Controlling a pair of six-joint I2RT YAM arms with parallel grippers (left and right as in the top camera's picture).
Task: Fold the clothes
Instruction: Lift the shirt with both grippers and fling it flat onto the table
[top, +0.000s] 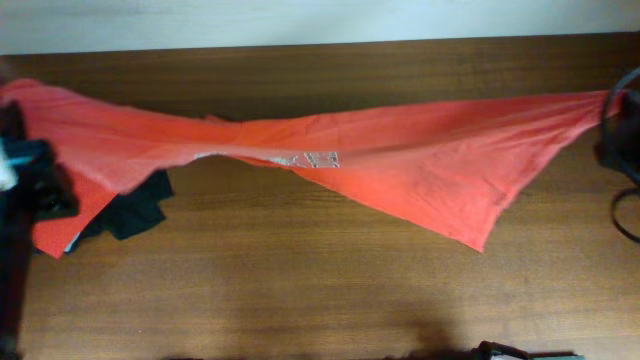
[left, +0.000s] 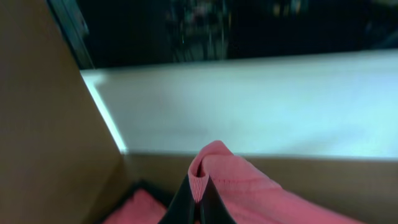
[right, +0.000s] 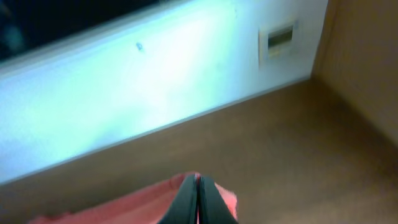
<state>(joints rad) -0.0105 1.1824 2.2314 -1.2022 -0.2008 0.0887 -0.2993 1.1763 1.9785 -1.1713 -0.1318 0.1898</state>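
The clothes, an orange-red T-shirt (top: 420, 160), hang stretched and twisted across the table between both grippers. Grey-white lettering (top: 310, 159) shows near the twist. At the far left edge my left gripper (top: 14, 118) is shut on one end of the shirt. In the left wrist view its fingers (left: 186, 202) pinch a ribbed fold of the shirt (left: 249, 183). My right gripper (top: 615, 100) at the far right edge is shut on the other end. The right wrist view has its fingertips (right: 189, 193) closed on a thin edge of the shirt (right: 124, 208).
A dark garment (top: 135, 210) and a folded red shirt (top: 60, 235) lie on the brown table (top: 300, 290) at the left, under the stretched shirt. A pale wall (top: 300, 20) runs along the table's far edge. A dark object (top: 520, 352) sits at the front edge.
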